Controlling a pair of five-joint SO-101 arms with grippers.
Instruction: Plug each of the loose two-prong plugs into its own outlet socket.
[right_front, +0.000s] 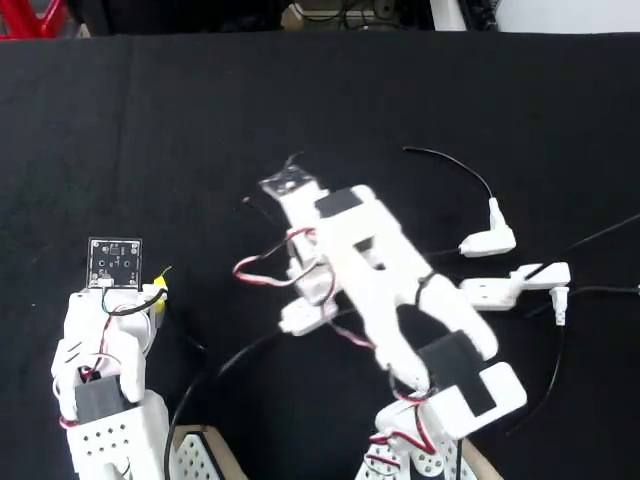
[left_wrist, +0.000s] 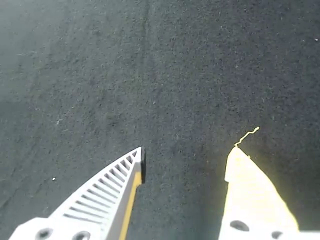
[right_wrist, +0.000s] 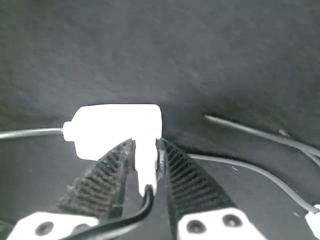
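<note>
Between the right gripper's (right_wrist: 146, 145) ribbed fingers (right_wrist: 190, 180) we see the thin stem of a white plug (right_wrist: 117, 125), pinched in a narrow grip. The outlet socket joined to it lies crosswise just past the fingertips, over the black cloth (right_wrist: 160, 45). A black cable (right_wrist: 142, 205) leaves the stem's near end between the fingers, and thin cables (right_wrist: 240, 165) cross the cloth beside it. From above, the right arm stretches over the table's middle. A loose plug (right_front: 488, 240) and joined white connectors (right_front: 515, 283) lie off to its side, their leads trailing around them. The left gripper (left_wrist: 187, 150) sits well apart, its fingers spread wide over bare cloth, holding nothing.
</note>
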